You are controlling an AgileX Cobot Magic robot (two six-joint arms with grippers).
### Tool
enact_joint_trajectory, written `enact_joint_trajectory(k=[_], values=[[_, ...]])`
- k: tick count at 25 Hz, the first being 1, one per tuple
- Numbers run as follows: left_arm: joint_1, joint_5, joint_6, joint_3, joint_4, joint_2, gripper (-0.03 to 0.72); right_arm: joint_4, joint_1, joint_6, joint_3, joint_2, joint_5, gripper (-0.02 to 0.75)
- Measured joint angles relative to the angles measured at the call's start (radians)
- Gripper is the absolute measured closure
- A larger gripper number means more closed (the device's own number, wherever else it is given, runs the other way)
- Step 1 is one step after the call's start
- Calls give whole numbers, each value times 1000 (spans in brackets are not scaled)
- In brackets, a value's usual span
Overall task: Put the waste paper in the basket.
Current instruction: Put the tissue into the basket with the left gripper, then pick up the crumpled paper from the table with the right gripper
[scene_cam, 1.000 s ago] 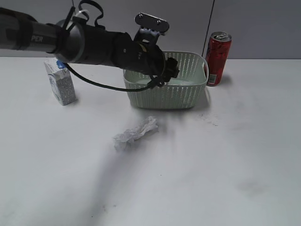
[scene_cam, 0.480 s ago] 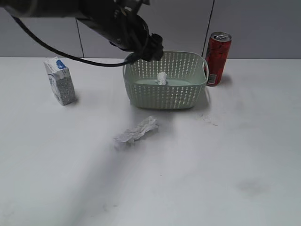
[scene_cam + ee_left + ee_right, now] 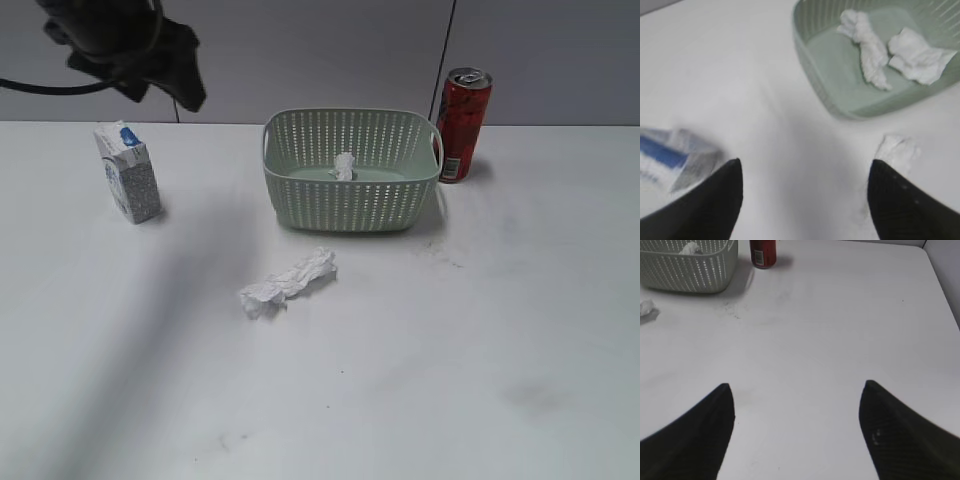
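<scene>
The mint-green basket (image 3: pixel 350 195) stands at the back middle of the table. In the left wrist view two white paper wads (image 3: pixel 867 47) (image 3: pixel 920 57) lie inside the basket (image 3: pixel 812 55). A third wad (image 3: pixel 288 283) lies on the table in front of the basket; it also shows in the left wrist view (image 3: pixel 897 150). My left gripper (image 3: pixel 180 80) is raised at the far left, above the carton, open and empty (image 3: pixel 802 185). My right gripper (image 3: pixel 797 410) is open and empty over bare table, far right of the basket (image 3: pixel 690 270).
A blue-and-white carton (image 3: pixel 128 172) stands at the back left. A red drink can (image 3: pixel 464 122) stands just right of the basket. The table's right edge (image 3: pixel 940 285) shows in the right wrist view.
My left arm has drawn back from over the basket, up and to the far left. A wad now lies in the basket where the gripper was.
</scene>
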Motion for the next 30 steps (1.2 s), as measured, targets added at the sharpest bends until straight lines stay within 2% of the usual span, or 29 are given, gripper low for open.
enact_joint_trajectory(k=[5, 10, 14, 18, 23, 30], values=[[104, 207, -25, 0, 71, -43, 98, 12, 0, 0, -12, 124, -154, 150], [190, 241, -36, 24, 118, -97, 99, 55, 0, 0, -16, 280, -255, 150], [244, 242, -37, 90, 135, -192, 99, 73, 0, 0, -50, 412, -269, 150], [256, 242, -37, 189, 167, -306, 99, 75, 0, 0, -126, 580, -273, 150], [256, 244, -38, 370, 172, -481, 99, 93, 0, 0, -239, 782, -272, 150], [256, 204, -38, 663, 173, -746, 99, 210, 0, -72, -406, 1047, -257, 150]])
